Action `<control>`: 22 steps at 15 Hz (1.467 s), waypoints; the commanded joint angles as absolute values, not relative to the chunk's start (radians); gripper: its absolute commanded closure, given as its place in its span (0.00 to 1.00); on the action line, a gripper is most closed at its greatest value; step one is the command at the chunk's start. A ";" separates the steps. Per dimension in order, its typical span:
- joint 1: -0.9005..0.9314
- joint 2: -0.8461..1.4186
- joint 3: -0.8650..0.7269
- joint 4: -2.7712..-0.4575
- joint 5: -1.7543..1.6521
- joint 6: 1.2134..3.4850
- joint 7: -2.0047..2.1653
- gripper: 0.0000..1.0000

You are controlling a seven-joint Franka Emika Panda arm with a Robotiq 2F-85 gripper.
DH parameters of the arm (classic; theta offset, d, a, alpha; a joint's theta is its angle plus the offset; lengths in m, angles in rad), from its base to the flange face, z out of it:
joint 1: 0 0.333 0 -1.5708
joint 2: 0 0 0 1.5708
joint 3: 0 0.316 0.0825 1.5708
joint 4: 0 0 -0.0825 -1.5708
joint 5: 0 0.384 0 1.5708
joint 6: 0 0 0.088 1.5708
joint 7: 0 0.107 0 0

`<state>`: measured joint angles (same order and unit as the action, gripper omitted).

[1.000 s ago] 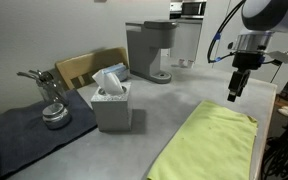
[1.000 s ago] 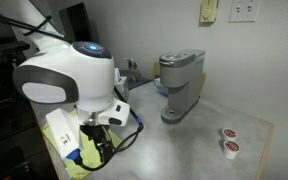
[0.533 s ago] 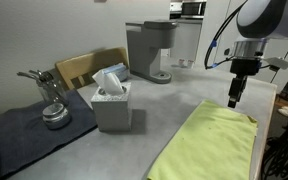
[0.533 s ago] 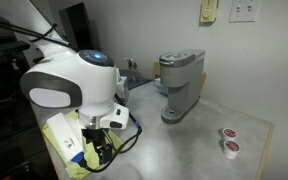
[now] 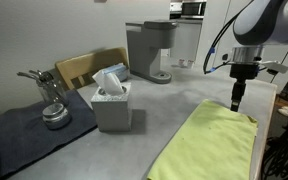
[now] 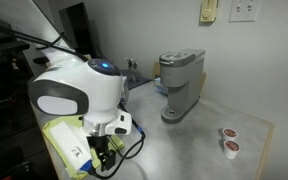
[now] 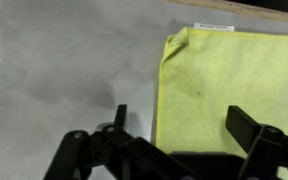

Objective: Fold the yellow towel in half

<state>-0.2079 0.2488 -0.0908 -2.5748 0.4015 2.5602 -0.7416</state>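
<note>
The towel (image 5: 209,140) lay flat at the table's (image 5: 169,100) near right in an exterior view. The tissue box (image 5: 111,103) stood to its left, beside the mat (image 5: 19,135). The coffee machine (image 5: 149,50) stood behind the box. The gripper (image 5: 237,98) hung above the towel's far corner. Two pods (image 6: 228,141) sat near the machine.

desk (image 5: 164,100): grey, smooth.
coffee machine (image 5: 149,50): upright, at the back.
yellow towel (image 5: 209,140): flat, in front of the coffee machine.
dark mat (image 5: 24,135): well aside of it.
pods (image 6: 227,140): two, near it.
</note>
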 commanded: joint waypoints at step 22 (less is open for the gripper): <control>-0.286 0.345 -0.044 -2.502 0.423 2.488 -0.815 0.20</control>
<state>-0.2586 0.3123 -0.0666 -2.5273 0.4102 2.4860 -0.8071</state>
